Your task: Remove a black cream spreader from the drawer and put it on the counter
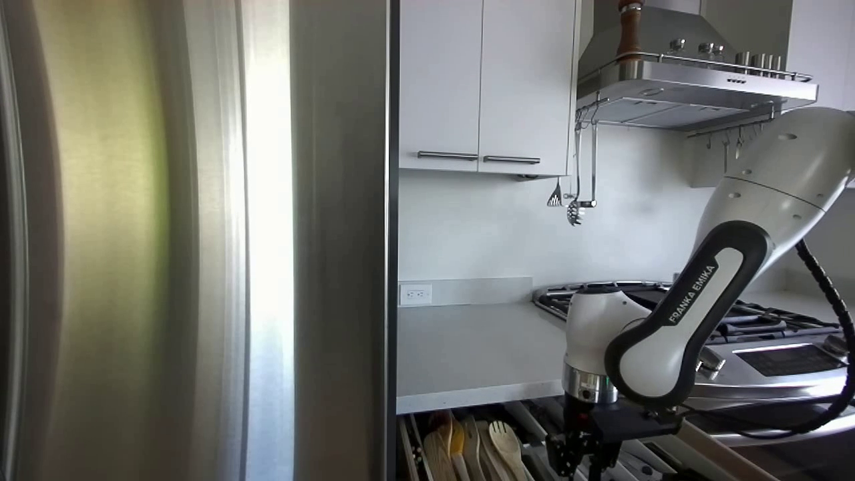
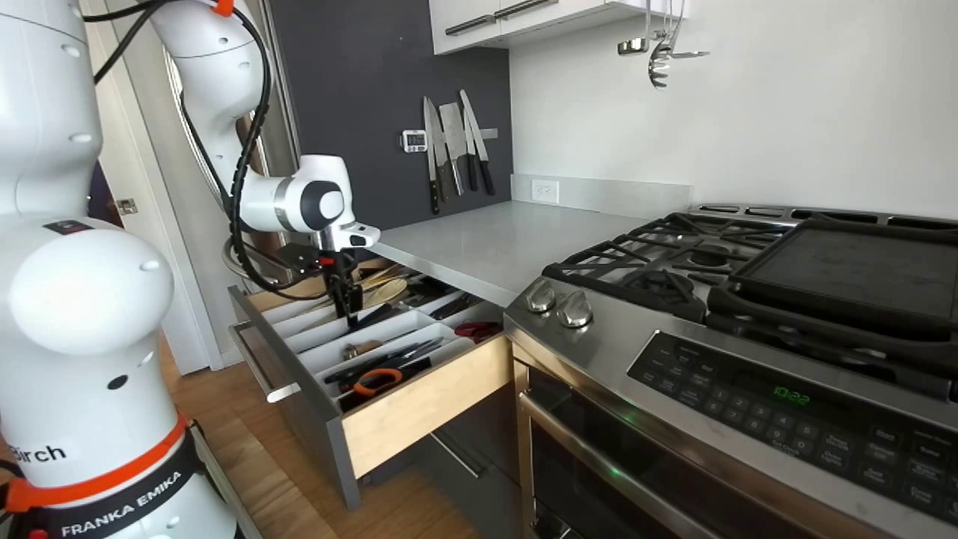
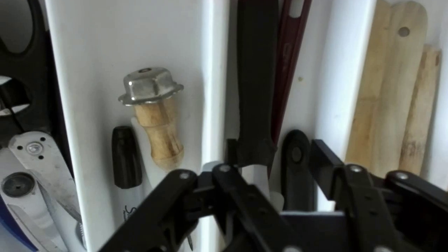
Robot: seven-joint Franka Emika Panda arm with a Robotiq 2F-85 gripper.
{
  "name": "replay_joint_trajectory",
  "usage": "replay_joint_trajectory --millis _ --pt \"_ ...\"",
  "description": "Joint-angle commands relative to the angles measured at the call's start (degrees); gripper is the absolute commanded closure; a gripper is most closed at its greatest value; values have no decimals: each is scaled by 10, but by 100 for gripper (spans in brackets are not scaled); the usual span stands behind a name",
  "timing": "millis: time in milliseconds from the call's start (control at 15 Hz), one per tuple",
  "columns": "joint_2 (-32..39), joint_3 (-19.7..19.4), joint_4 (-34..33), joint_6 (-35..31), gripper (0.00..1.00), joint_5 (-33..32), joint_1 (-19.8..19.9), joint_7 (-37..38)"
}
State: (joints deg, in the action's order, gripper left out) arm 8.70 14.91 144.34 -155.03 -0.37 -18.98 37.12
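Note:
The drawer (image 2: 426, 397) is pulled out under the counter (image 2: 479, 239); both also show in an exterior view, the drawer (image 1: 708, 451) and the counter (image 1: 467, 347). My gripper (image 2: 349, 311) points down into a white drawer compartment. In the wrist view the gripper (image 3: 276, 157) is open. A long black utensil (image 3: 257, 80), perhaps the cream spreader, lies near the left finger. A shorter black handle with a round hole (image 3: 296, 171) lies near the right finger. Both are between the fingers, with their lower parts hidden. I cannot tell which is the spreader.
A dark red handle (image 3: 288, 63) lies beside the long black utensil. White dividers (image 3: 214, 70) separate it from a wooden-handled tool (image 3: 159, 129) and wooden utensils (image 3: 395, 91). Orange-handled scissors (image 2: 376, 382) lie in the drawer. The gas cooktop (image 2: 673, 269) adjoins the counter.

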Motion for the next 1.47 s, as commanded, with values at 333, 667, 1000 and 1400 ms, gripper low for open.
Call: replay_joint_trajectory --millis 333,667,1000,1400 --pt "46 -33 -24 -11 44 -64 -32 72" --pt "56 -44 -40 -5 46 -83 -52 107" --pt "68 -67 -49 5 46 -125 -72 157" --pt "79 -74 -53 10 49 -135 -77 183"
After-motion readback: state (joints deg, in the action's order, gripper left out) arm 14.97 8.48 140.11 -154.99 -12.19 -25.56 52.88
